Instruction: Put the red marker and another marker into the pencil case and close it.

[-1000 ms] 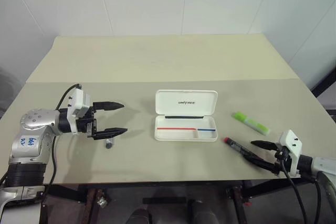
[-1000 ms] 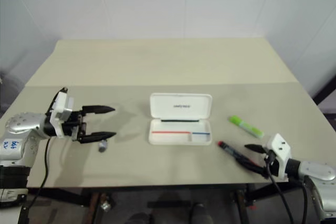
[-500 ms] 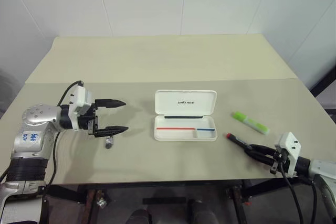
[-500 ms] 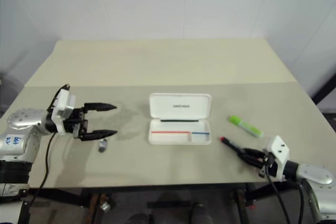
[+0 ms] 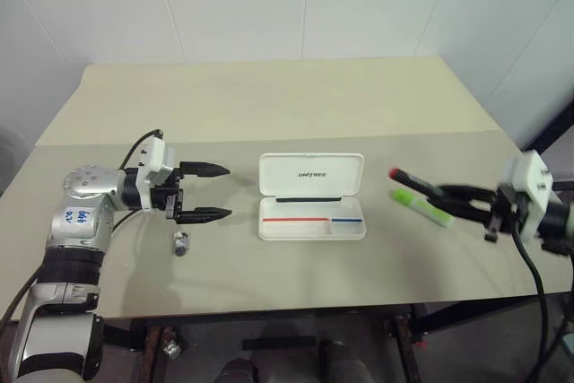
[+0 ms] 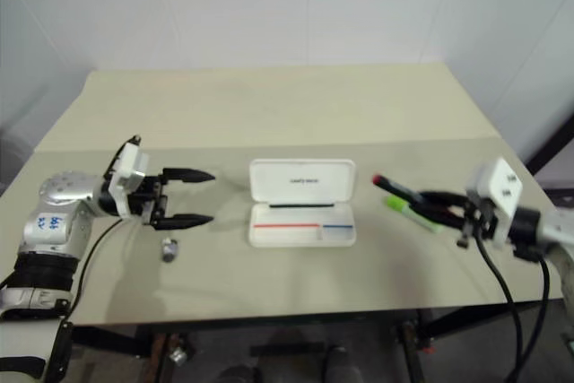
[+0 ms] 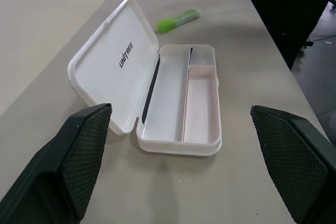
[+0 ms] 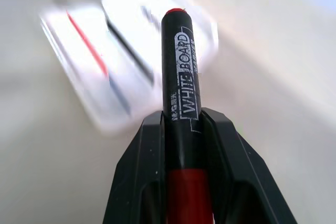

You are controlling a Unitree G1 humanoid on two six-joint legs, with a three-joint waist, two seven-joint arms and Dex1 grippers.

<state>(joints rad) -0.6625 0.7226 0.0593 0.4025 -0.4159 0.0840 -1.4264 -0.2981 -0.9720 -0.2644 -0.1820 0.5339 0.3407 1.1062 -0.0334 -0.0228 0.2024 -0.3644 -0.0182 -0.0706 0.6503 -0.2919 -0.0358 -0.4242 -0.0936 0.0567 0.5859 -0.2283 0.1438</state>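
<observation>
The open lid of the pencil case [image 7: 116,59] bore the dark lettering "UNITREE" on its inner face. The black section of the red marker [image 8: 180,87] carried "WHITE BOARD" in white outlined capitals, with a smaller line of print beside it too small to read. Blue handwritten marks on the left arm's silver shell [image 5: 79,216] could not be made out.

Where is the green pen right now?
The green highlighter lies flat on the table on the robot's right side, just right of the open pencil case, with the held red marker raised above it.
</observation>
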